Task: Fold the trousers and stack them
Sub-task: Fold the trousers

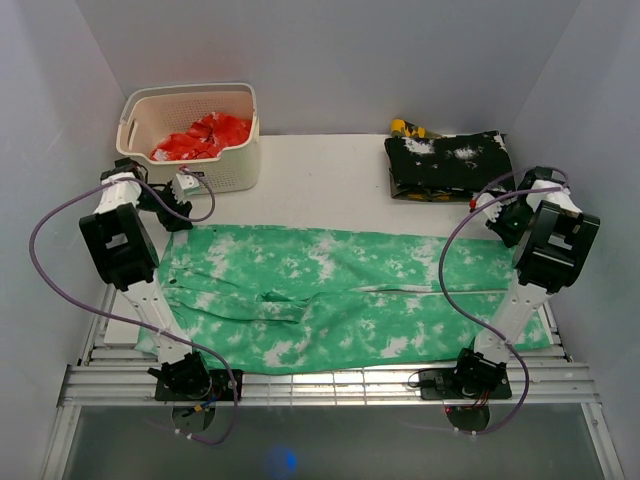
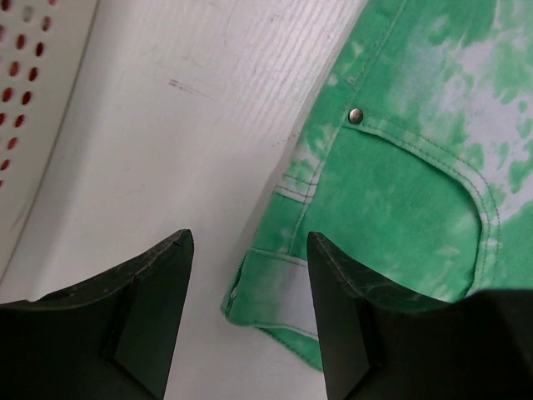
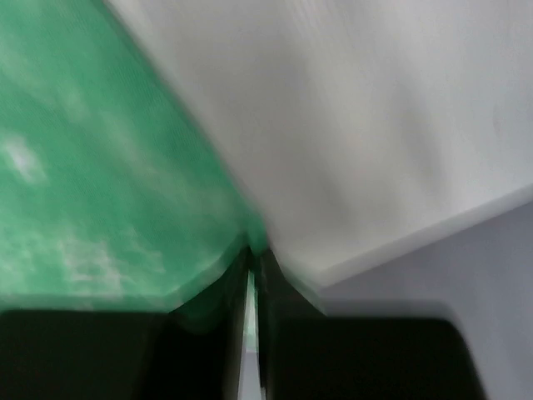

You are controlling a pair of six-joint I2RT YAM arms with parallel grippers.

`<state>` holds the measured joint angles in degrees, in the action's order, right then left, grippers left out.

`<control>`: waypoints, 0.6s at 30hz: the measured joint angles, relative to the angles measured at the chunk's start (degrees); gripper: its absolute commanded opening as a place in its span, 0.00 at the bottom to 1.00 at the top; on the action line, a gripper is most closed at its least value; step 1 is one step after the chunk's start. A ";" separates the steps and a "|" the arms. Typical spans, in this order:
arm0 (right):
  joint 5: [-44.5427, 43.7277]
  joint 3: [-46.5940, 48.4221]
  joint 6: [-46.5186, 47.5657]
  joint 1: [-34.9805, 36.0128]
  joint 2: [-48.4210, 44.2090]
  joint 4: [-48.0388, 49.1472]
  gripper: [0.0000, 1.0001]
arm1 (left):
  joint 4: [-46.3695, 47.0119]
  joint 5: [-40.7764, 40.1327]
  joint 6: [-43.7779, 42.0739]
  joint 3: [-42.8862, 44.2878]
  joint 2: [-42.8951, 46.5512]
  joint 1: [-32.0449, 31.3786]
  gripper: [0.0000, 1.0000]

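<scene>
Here, the trousers (image 1: 340,300) lie flat across the surface (image 1: 330,170), legs toward its right edge. The left end effector (image 2: 250,242) hangs spread over the waistband corner; the right end effector (image 3: 252,258) pinches the trousers' far hem corner.

No text, label, brand, number or sign could be read on the trousers (image 1: 350,290), on the basket (image 1: 225,165) or on the desk (image 1: 320,170).
</scene>
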<state>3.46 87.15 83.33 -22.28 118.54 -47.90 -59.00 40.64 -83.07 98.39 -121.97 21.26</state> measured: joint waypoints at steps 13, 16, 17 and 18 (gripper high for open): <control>-1.90 -1.49 10.10 0.61 -0.81 0.28 0.08 | -3.74 -3.17 -5.44 1.20 -5.57 -0.42 0.29; -1.99 -1.46 9.46 0.59 -0.85 0.46 0.08 | -4.85 -3.13 -5.70 1.49 -5.57 -0.55 0.08; -2.01 -1.36 8.90 0.59 -0.85 0.50 0.08 | -5.09 -3.13 -5.55 1.70 -5.57 -0.59 0.00; -1.95 -1.18 8.35 0.59 -0.85 0.50 0.08 | -5.18 -3.10 -5.09 1.88 -5.57 -0.61 0.00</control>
<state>1.52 85.97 91.68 -21.69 117.69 -47.40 -64.18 37.54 -88.16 100.27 -127.55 20.64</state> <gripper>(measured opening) 0.088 0.084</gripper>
